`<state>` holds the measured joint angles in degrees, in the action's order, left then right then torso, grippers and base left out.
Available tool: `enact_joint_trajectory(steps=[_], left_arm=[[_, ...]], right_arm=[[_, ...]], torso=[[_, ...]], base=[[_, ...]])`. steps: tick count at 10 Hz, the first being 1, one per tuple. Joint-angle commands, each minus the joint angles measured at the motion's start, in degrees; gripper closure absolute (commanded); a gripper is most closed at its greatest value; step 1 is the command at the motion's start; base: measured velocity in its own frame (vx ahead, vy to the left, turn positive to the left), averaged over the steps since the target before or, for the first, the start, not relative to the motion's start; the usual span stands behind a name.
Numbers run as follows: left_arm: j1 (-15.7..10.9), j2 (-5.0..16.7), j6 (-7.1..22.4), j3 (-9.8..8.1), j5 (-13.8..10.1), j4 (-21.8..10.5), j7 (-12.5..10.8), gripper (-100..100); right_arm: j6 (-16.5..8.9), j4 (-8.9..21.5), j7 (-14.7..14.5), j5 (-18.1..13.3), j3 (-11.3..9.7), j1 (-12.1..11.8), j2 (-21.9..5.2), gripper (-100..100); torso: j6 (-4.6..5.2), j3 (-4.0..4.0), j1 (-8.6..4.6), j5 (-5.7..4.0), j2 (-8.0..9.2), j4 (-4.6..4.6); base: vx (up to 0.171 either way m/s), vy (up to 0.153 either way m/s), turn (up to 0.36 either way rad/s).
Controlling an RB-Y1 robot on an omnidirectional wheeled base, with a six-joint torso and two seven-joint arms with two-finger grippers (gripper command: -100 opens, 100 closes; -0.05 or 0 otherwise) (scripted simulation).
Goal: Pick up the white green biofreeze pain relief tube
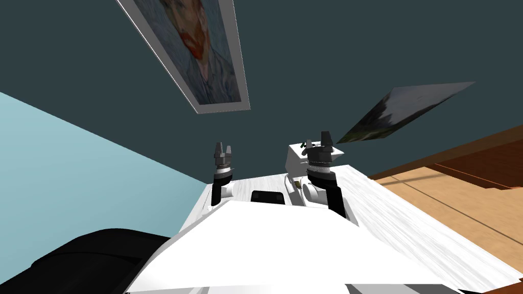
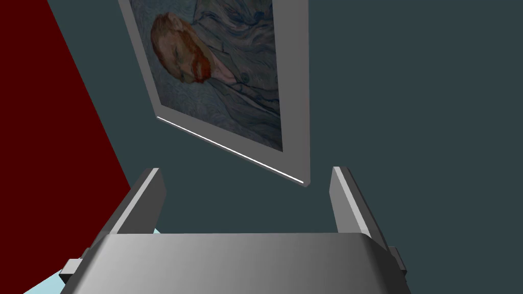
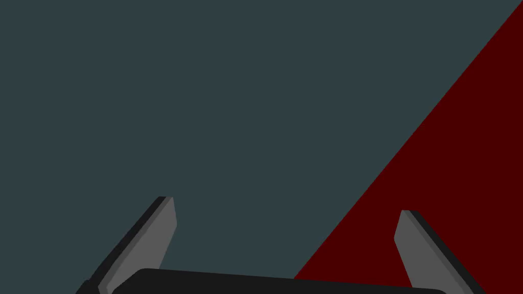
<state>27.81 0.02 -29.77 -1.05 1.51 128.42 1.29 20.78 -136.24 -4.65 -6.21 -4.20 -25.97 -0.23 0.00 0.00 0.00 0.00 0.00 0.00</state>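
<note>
On the white table (image 1: 388, 204) stands a white box (image 1: 296, 161). A small green and dark thing (image 1: 306, 144) lies on top of the box, too small to tell whether it is the tube. My right gripper (image 1: 326, 136) is raised just to the right of it and slightly in front. In the right wrist view that gripper (image 3: 286, 205) is open, nothing between its fingers, pointing at the wall. My left gripper (image 1: 223, 146) is held up over the table's left end. It (image 2: 246, 170) is open too and holds nothing.
A flat black object (image 1: 267, 196) lies on the table close to me. A small olive item (image 1: 296, 183) sits at the foot of the box. A black rounded shape (image 1: 87, 260) is at my lower left. Wooden floor (image 1: 459, 199) runs along the table's right side.
</note>
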Motion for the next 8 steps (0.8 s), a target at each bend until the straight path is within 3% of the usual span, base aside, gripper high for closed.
enact_joint_trajectory(steps=[1, 4, 8], left_arm=[[0.0, 0.0, 0.0, 0.0, 0.0, 0.0, 0.0, 0], [0.0, 0.0, 0.0, 0.0, 0.0, 0.0, 0.0, 0], [0.0, 0.0, 0.0, 0.0, 0.0, 0.0, 0.0, 0]], right_arm=[[-0.6, -0.2, -0.3, 0.0, 0.2, -0.4, -2.0, -100], [-3.2, -0.9, -1.3, 0.0, 1.1, -2.1, -5.9, -100], [-8.8, -2.2, -3.6, 0.1, 3.1, -5.8, -9.5, -100]], torso=[[0.0, 0.0, 0.0, 0.0, 0.0, 0.0], [0.0, -0.04, -0.08, -0.02, -0.07, -0.02], [0.0, -0.12, -0.12, -0.03, -0.21, -0.05]], base=[[0.008, -0.005, 0.008], [0.025, -0.015, 0.014], [0.053, -0.026, 0.021]])
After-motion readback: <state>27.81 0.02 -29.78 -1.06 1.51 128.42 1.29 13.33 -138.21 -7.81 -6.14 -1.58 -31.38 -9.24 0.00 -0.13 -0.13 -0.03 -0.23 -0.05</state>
